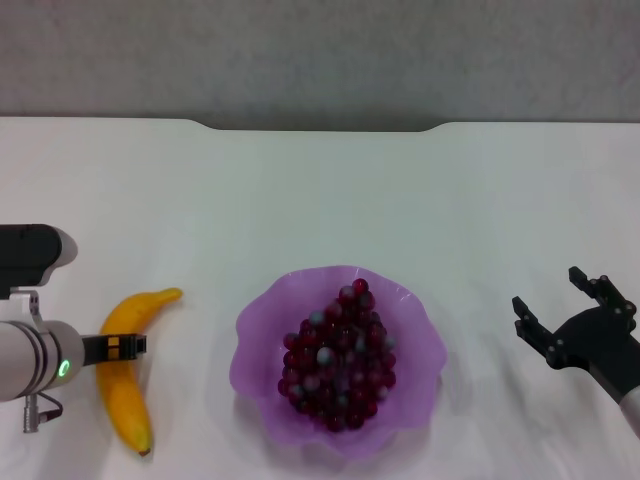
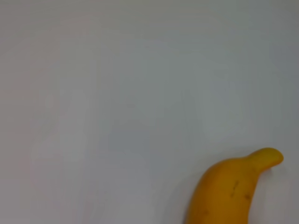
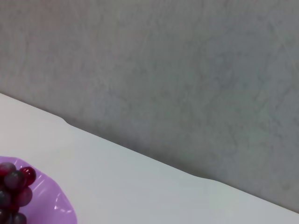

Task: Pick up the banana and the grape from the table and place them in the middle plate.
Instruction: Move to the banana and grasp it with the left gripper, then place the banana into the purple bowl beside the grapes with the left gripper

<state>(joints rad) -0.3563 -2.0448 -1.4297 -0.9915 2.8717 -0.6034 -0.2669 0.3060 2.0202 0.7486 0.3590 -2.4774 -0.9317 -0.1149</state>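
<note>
The yellow banana (image 1: 125, 380) lies on the white table (image 1: 320, 200) at the left, with its dark tip toward me. It also shows in the left wrist view (image 2: 229, 191). My left gripper (image 1: 118, 346) is over the banana's middle. The bunch of dark red-purple grapes (image 1: 338, 355) lies inside the purple scalloped plate (image 1: 258, 335) at the middle front. The plate's rim (image 3: 51, 205) and a few grapes (image 3: 14, 186) show in the right wrist view. My right gripper (image 1: 562, 306) is open and empty, to the right of the plate.
The table's far edge has a shallow notch (image 1: 320, 127), with a grey wall (image 1: 320, 50) behind it.
</note>
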